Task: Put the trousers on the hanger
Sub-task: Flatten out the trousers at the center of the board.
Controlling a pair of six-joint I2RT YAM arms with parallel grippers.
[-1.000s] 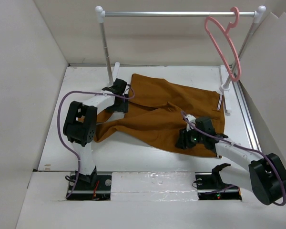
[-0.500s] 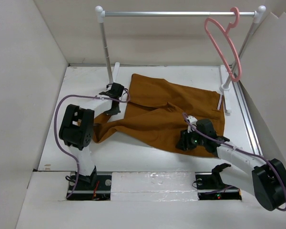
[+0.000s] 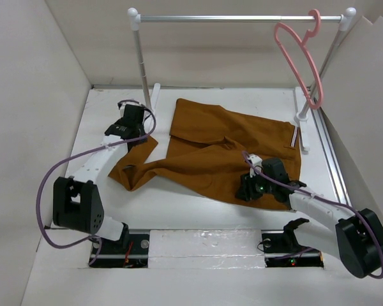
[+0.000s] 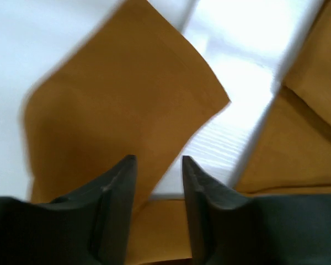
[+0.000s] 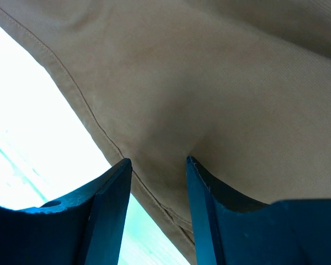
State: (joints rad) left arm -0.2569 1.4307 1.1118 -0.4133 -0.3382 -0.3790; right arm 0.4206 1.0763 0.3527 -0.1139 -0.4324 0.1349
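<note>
The rust-brown trousers (image 3: 223,137) lie spread flat on the white table, one leg end drawn out to the left. My left gripper (image 3: 134,134) hovers over that leg end. In the left wrist view its jaws (image 4: 157,163) stand apart, with the brown cloth (image 4: 116,99) showing through the gap and nothing pinched. My right gripper (image 3: 247,189) rests on the trousers near their front edge. Its jaws (image 5: 157,163) are open, and the cloth (image 5: 209,72) puckers at the right fingertip. The pink hanger (image 3: 300,57) hangs by its hook at the right end of the rail.
A silver clothes rail (image 3: 239,18) on two white-footed posts spans the back of the table. Its right foot (image 3: 303,118) stands next to the trousers' waist end. White walls close in the table on the left, back and right.
My left arm swung out to the left while the trouser leg end stayed about where it lay. Its jaws shut, then parted again. The right arm has stayed put.
</note>
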